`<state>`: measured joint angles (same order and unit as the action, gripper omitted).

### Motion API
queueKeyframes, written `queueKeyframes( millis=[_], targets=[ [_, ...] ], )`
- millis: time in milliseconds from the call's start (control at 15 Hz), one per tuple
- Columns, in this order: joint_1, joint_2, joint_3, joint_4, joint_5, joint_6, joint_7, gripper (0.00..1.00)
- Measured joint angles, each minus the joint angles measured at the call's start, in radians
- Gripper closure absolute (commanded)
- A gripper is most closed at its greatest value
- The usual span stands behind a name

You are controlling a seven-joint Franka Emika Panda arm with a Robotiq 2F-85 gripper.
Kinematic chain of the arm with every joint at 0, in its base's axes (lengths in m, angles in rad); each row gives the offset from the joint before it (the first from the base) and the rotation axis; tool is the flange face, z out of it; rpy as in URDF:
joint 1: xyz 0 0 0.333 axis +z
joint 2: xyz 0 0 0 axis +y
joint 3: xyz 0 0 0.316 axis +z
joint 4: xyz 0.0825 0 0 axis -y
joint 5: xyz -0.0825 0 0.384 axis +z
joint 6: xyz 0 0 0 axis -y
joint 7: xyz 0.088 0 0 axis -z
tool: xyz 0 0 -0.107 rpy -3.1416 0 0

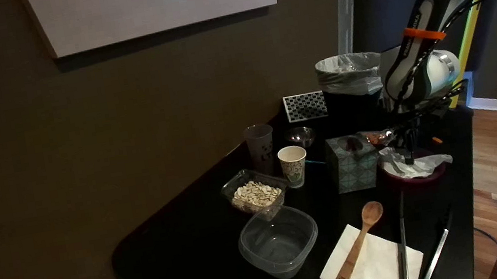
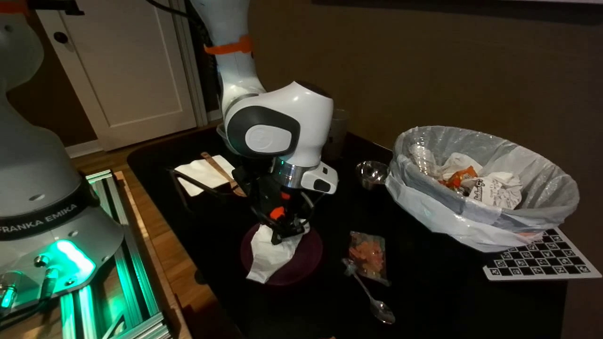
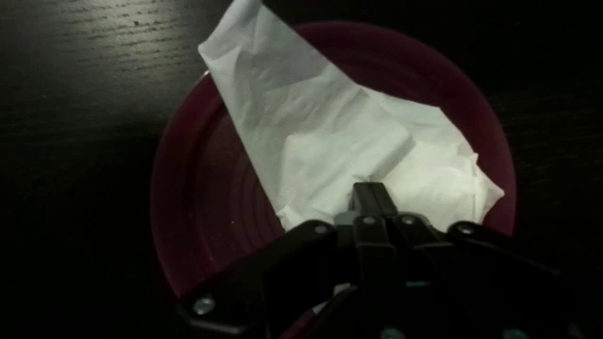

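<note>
On the burgundy plate [image 3: 188, 179], which stands on the black table [image 2: 424, 292], lies a crumpled white paper napkin [image 3: 348, 146], and the black Robotiq gripper [image 3: 373, 195] reaches down onto it. Its two fingers are pressed together, tip against tip, over the folded heap; whether a layer of paper is caught between them I cannot tell. Taking those tips as the centre of a clock in the wrist view, the napkin's long axis runs out towards eleven o'clock, where a loose end crosses the plate's rim, while a shorter corner reaches three o'clock and stops inside the rim; the plate's ringed floor shows at nine. Seen in an exterior view, that loose end points to seven o'clock from the fingers, a clear packet of orange-red pieces [image 2: 367, 256] lies near at three, a metal spoon [image 2: 380, 308] at four, and the white-lined waste bin [image 2: 433, 216] well apart, between two and three. Seen in an exterior view, a patterned tissue box [image 1: 355, 167] stands just beside the plate at nine o'clock, a wooden spoon [image 1: 356, 252] lies across a flat white napkin [image 1: 382, 258] at seven, and steel tongs [image 1: 436, 255] lie at six.
</note>
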<state>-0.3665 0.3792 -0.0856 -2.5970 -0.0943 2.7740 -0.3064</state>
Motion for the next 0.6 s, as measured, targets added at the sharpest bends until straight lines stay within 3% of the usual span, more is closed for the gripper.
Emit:
queueKeyframes(
  millis=[467, 533, 600],
  targets=[
    [0.089, -0.025, -0.149, 0.008, -0.094, -0.016, 0.059, 0.98],
    [0.097, -0.028, -0.158, 0.009, -0.101, -0.016, 0.066, 0.73],
    [0.102, -0.030, -0.163, 0.009, -0.106, -0.016, 0.072, 0.73]
  ],
)
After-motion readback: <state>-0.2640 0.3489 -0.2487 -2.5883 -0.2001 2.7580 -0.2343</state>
